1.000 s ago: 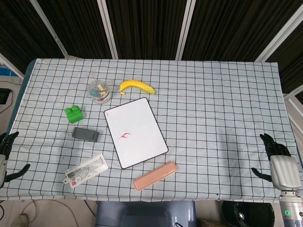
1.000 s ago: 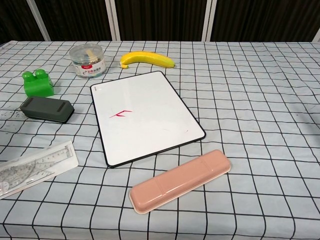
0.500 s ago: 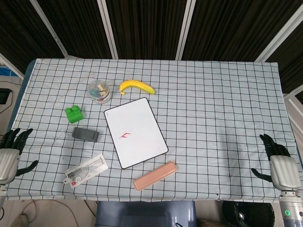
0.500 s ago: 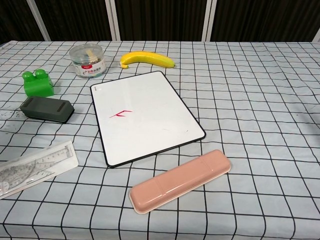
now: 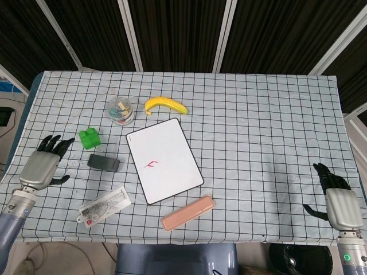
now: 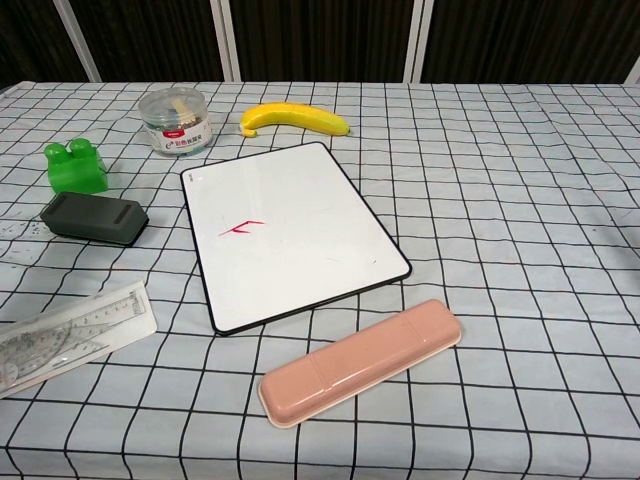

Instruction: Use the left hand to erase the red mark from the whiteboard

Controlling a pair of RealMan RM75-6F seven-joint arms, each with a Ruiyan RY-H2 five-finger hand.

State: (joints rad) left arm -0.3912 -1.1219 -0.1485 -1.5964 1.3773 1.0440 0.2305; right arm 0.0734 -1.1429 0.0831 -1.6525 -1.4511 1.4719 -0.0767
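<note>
The left hand (image 5: 41,163), empty with fingers spread, sits just left of the grey eraser (image 5: 104,163), a light, rigid block probably best gripped across its long sides.

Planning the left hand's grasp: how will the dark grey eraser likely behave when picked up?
The eraser looks like a low, flat-bottomed block, so it probably won't roll or tip. Its rounded casing seems rigid and likely light, though its smooth top might slip in the left hand.

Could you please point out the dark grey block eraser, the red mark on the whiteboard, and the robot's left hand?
dark grey block eraser (image 6: 94,218), chest view, middle of its top face.
red mark (image 6: 241,228), chest view, centre of the stroke on the whiteboard.
left hand (image 5: 43,162), head view, back of the hand.
</note>
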